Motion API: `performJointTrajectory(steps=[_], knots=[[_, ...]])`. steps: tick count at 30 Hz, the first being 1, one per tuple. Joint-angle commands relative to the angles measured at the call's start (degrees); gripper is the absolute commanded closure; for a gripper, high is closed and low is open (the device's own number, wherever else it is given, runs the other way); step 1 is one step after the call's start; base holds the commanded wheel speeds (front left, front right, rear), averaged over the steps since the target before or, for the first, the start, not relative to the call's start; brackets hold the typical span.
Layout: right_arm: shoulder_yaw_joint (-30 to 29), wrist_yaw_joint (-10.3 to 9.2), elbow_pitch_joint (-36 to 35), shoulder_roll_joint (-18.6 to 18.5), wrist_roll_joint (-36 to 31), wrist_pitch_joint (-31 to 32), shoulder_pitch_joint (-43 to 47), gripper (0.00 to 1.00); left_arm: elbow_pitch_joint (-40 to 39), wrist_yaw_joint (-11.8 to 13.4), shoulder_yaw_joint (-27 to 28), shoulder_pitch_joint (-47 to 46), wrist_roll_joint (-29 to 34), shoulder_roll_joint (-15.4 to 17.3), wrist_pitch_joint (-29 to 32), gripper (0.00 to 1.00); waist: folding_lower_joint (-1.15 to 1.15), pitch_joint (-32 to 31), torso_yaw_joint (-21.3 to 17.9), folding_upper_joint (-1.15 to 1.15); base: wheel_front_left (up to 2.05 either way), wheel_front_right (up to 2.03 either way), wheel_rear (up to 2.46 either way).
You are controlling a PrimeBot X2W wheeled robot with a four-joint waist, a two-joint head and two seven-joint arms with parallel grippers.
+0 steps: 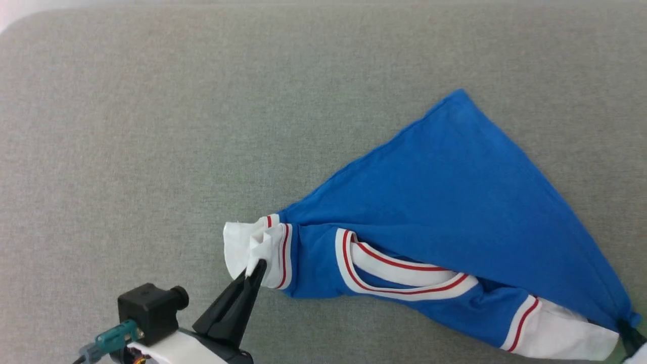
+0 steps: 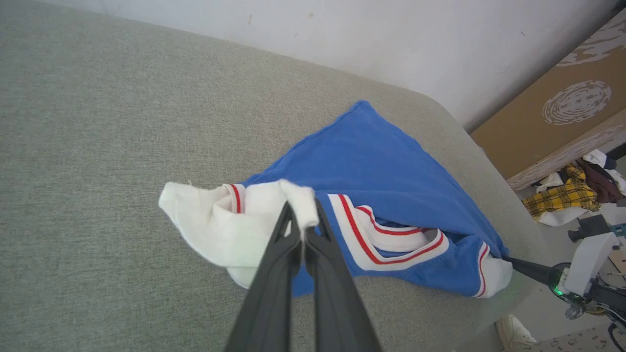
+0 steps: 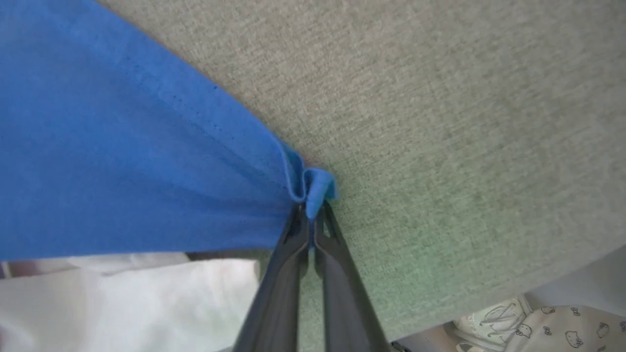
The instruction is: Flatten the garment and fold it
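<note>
The garment (image 1: 455, 192), a royal-blue jersey T-shirt with white sleeve ends and red-and-white striped trim, lies bunched on the grey padded surface (image 1: 202, 101), pulled into a rough triangle. My left gripper (image 1: 258, 267) is shut on the crumpled white sleeve end at the garment's left; the left wrist view shows the white cloth (image 2: 205, 225) pinched at my left gripper's (image 2: 303, 220) tips. My right gripper (image 3: 310, 208) is shut on a blue corner of the garment (image 3: 146, 161) at the surface's near right edge, with a white sleeve end below it.
The grey surface's right edge (image 2: 518, 244) drops to the floor. Beyond it stand a brown cardboard box (image 2: 552, 117), a heap of clothes (image 2: 572, 195) and a white shoe (image 2: 516, 335). A white wall (image 2: 342, 34) runs behind.
</note>
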Motion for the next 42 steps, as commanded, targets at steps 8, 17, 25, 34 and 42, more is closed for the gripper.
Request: performJointTrajectory(steps=[8, 17, 25, 34, 42], knots=[[4.81, -0.10, -10.22, -1.62, 0.76, 0.41, -5.74, 0.00, 0.04, -0.13, -1.26, -0.22, 0.29, 0.29, 0.79, 1.00, 0.01, -1.96, 1.12, 0.00, 0.00, 0.00, 0.00], [10.19, -0.10, -26.74, -9.53, -0.12, 15.21, -23.44, 0.00, 0.21, -2.41, -5.00, -5.56, 2.12, -1.49, 0.36, 1.00, 0.01, 3.74, 5.61, 0.00, 0.00, 0.00, 0.00], [18.84, -0.10, -10.61, -12.83, -5.40, 20.54, -40.10, 0.00, 2.58, -4.53, -8.66, -10.67, 3.43, -4.58, -1.07, 1.00, 0.01, 10.17, 10.24, 0.00, 0.00, 0.00, 0.00], [23.30, -0.10, 2.45, -15.43, -8.27, 25.35, -45.64, 0.00, 4.93, -5.62, -10.52, -13.38, 3.73, -6.78, -2.66, 1.00, 0.01, 13.32, 13.77, 0.00, 0.00, 0.00, 0.00], [25.12, -0.10, 6.35, -16.95, -7.34, 26.66, -44.97, 1.00, 6.10, -5.92, -10.51, -14.08, 3.32, -6.89, -3.18, 1.00, 0.01, 13.48, 14.22, 0.00, 0.00, 0.00, 0.00]])
